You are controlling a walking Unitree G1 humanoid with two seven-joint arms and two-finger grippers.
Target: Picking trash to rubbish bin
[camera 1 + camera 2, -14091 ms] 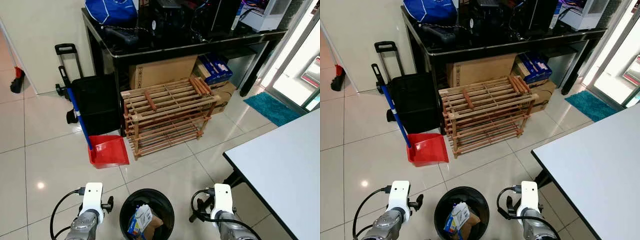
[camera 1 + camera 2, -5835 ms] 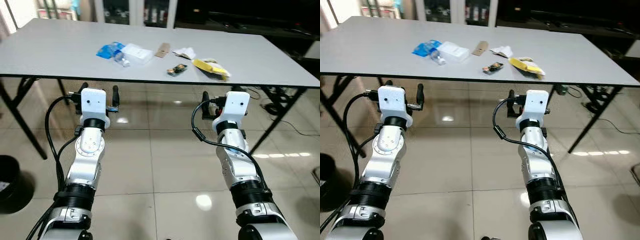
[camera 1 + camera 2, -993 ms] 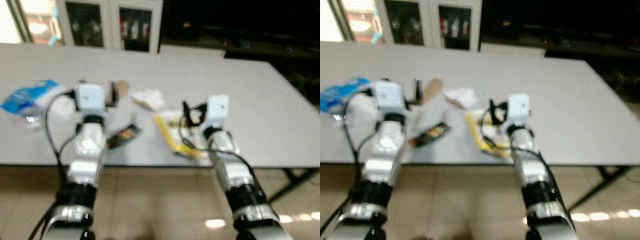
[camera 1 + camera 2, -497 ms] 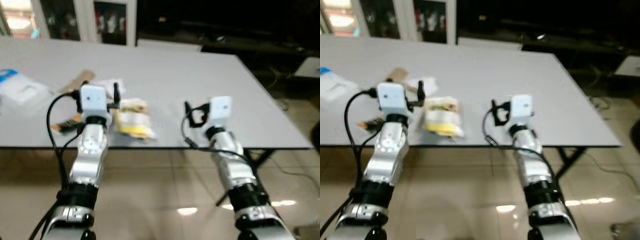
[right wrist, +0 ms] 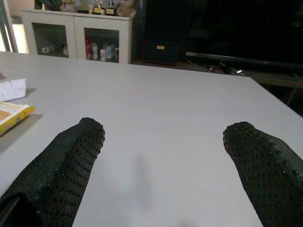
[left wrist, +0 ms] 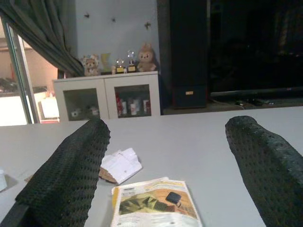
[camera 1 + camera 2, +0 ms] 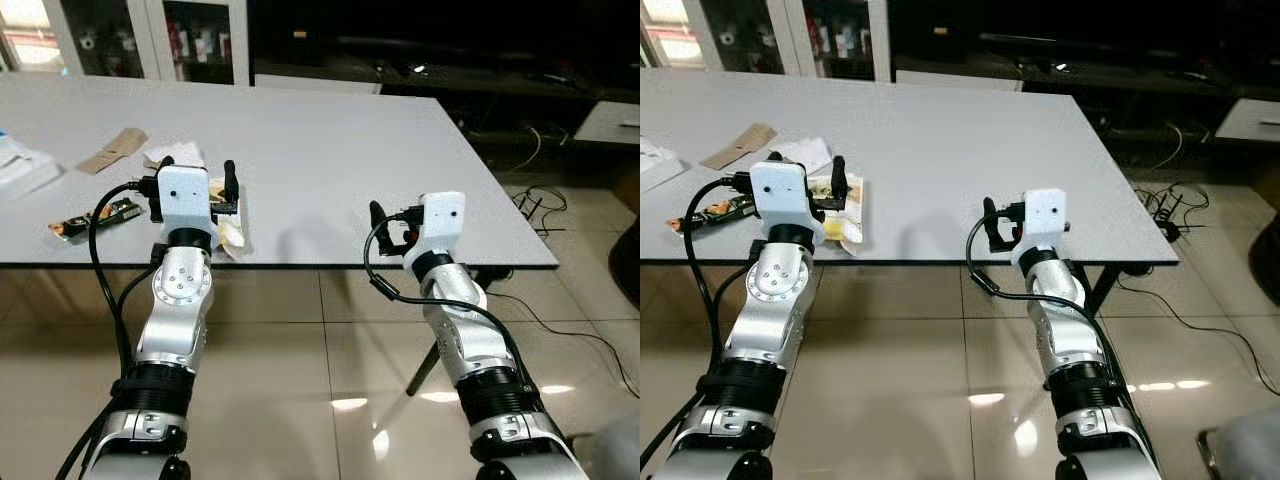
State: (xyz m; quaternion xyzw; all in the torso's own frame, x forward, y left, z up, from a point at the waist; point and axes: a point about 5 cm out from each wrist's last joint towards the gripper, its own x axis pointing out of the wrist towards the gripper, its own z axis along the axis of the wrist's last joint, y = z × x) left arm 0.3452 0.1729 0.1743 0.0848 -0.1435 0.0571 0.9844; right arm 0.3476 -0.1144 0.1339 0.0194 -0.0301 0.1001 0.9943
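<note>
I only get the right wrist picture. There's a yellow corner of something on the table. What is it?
Observer: It's a flat yellow packet with a picture printed on it. It lies just ahead of the left tool, whose fingers are spread wide.
Operator: Is there more trash I can't see?
Observer: Yes. A brown card strip lies farther back on the robot's left, and a dark snack wrapper lies near the table's front edge.
Operator: Where's my tool then?
Observer: The right tool is at the front edge of the table, open, well to the right of the packet.
</note>
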